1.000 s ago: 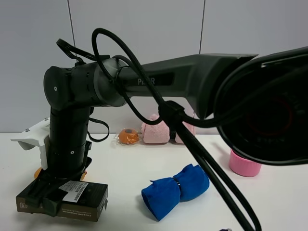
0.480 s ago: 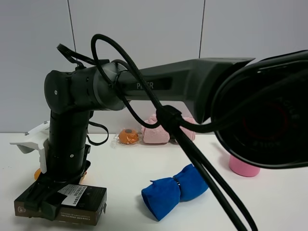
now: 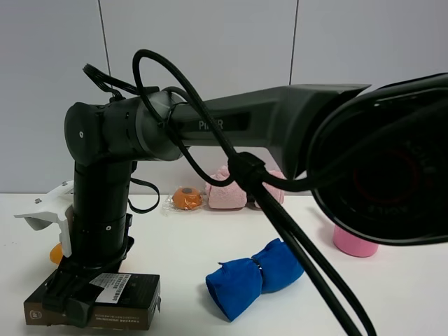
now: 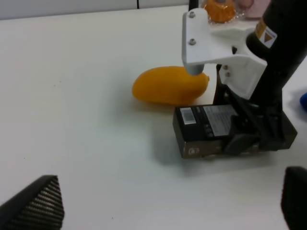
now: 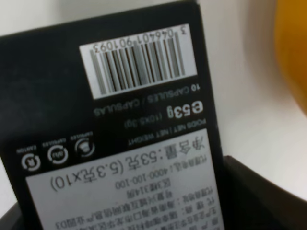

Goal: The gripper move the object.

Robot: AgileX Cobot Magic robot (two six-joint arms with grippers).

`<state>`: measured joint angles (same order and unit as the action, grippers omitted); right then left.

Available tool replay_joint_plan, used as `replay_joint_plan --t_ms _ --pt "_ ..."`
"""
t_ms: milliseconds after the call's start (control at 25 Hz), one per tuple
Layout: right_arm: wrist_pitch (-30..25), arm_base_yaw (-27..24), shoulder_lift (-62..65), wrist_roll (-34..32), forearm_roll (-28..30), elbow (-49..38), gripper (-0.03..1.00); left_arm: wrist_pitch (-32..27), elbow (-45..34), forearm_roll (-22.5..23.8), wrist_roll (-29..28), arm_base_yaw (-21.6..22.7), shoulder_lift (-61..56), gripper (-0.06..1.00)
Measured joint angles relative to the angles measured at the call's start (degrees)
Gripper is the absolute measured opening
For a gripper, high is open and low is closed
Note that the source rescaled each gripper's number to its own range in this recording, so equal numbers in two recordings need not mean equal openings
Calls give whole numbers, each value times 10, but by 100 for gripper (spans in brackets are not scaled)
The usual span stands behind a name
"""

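Note:
The object is a flat dark carton (image 3: 133,299) with a white barcode label, lying at the front left of the white table. My right gripper (image 3: 73,297), a black claw on the large black arm reaching across from the right, is shut on the carton's left half. In the right wrist view the carton (image 5: 134,120) fills the frame between dark fingers (image 5: 259,191). In the left wrist view the carton (image 4: 201,125) and the right gripper (image 4: 252,139) sit just in front of a mango (image 4: 168,85). My left gripper (image 4: 165,206) is open and empty, away from the carton.
A blue rolled towel (image 3: 255,276) lies to the right of the carton. A wrapped orange item (image 3: 186,198) and pink towels (image 3: 227,192) sit at the back. A pink round container (image 3: 355,241) stands at the right. The mango (image 3: 56,253) peeks out behind the gripper.
My right gripper has come down a little with the carton, which was tilted and now sits level and lower. The white wrist mount dropped with it. The towel has not moved.

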<state>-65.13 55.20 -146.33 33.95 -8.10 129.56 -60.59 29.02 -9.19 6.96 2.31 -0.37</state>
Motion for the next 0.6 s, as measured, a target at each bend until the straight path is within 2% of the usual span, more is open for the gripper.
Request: replay_joint_plan --t_ms 40,200,240,280,360,600 --pt "0 0 0 0 -2 0 9 0 0 0 0 0 0 100" --pt "1 0 0 -16 -17 0 68 0 0 0 0 0 0 100" --pt "1 0 1 -17 -17 0 78 0 0 0 0 0 0 100" --pt "3 0 3 -20 -17 0 84 0 0 0 0 0 0 100" --pt "4 0 15 -21 -17 0 88 0 0 0 0 0 0 100" --pt "10 0 123 -22 -16 0 90 0 0 0 0 0 0 100"
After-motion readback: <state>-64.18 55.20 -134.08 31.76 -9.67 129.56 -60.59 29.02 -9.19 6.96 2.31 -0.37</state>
